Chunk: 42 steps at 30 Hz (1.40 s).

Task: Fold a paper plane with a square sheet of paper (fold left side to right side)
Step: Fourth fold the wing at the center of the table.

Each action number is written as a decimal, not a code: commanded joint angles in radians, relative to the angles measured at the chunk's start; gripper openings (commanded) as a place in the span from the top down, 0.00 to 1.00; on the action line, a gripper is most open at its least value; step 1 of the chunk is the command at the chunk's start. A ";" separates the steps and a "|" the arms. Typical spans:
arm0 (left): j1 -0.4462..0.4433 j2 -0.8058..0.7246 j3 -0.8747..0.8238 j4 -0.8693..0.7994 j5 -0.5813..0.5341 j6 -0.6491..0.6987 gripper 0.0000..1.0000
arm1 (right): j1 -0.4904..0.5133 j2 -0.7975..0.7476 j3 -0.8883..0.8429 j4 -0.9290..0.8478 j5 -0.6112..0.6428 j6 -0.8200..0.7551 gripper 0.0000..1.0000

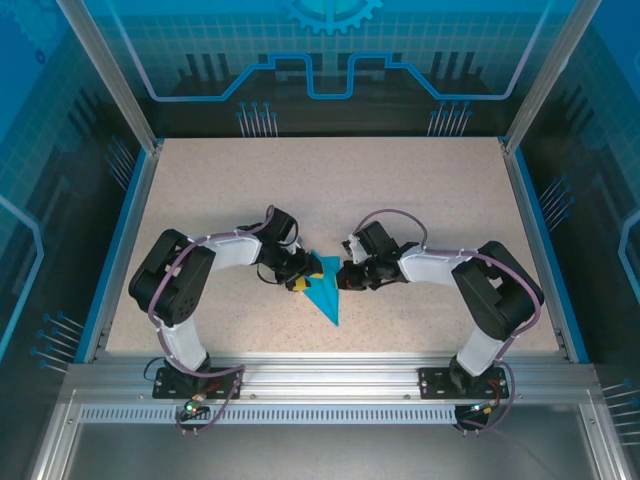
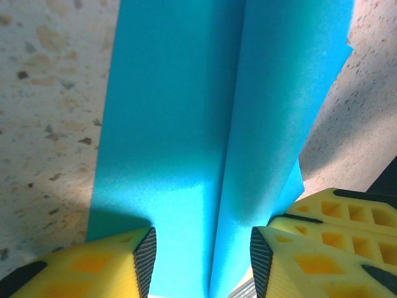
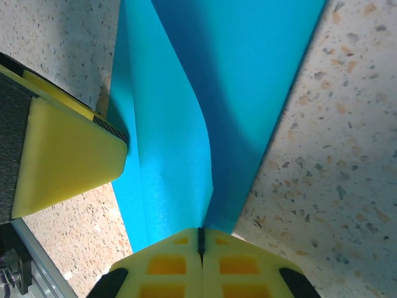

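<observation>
The teal-blue paper plane (image 1: pixel 326 291) lies on the speckled table between the two arms, its sharp tip toward the near edge; it is the square sheet of paper, folded. My left gripper (image 1: pixel 298 281) is at its left side and stands open. In the left wrist view the gripper (image 2: pixel 203 257) straddles the paper (image 2: pixel 180 124), and a raised fold runs up between the pads (image 2: pixel 146 256). My right gripper (image 1: pixel 346 277) is at the plane's right side. In the right wrist view it (image 3: pixel 200 239) is shut on the edge of a lifted flap (image 3: pixel 167 155).
Blue rails border the tabletop (image 1: pixel 330 180) on the left and right, and an aluminium frame runs along the near edge. A finger (image 3: pixel 62 158) of the left gripper sits close beside the paper in the right wrist view. The right gripper's yellow fingers (image 2: pixel 338 217) are in the left wrist view.
</observation>
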 commanded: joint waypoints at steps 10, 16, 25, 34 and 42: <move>-0.011 0.033 -0.002 -0.028 -0.025 0.021 0.51 | 0.017 0.059 0.041 -0.044 0.023 -0.027 1.00; -0.011 0.024 0.004 -0.033 -0.021 0.031 0.51 | 0.020 0.076 0.041 -0.062 0.028 -0.031 1.00; 0.005 -0.089 0.086 -0.167 -0.071 0.110 0.45 | 0.032 0.091 0.040 -0.116 0.051 -0.041 1.00; -0.022 -0.011 0.178 -0.132 0.063 0.128 0.73 | 0.043 0.105 0.056 -0.144 0.067 -0.050 1.00; -0.038 0.087 0.224 -0.112 0.084 0.128 0.87 | 0.047 0.106 0.060 -0.164 0.078 -0.059 1.00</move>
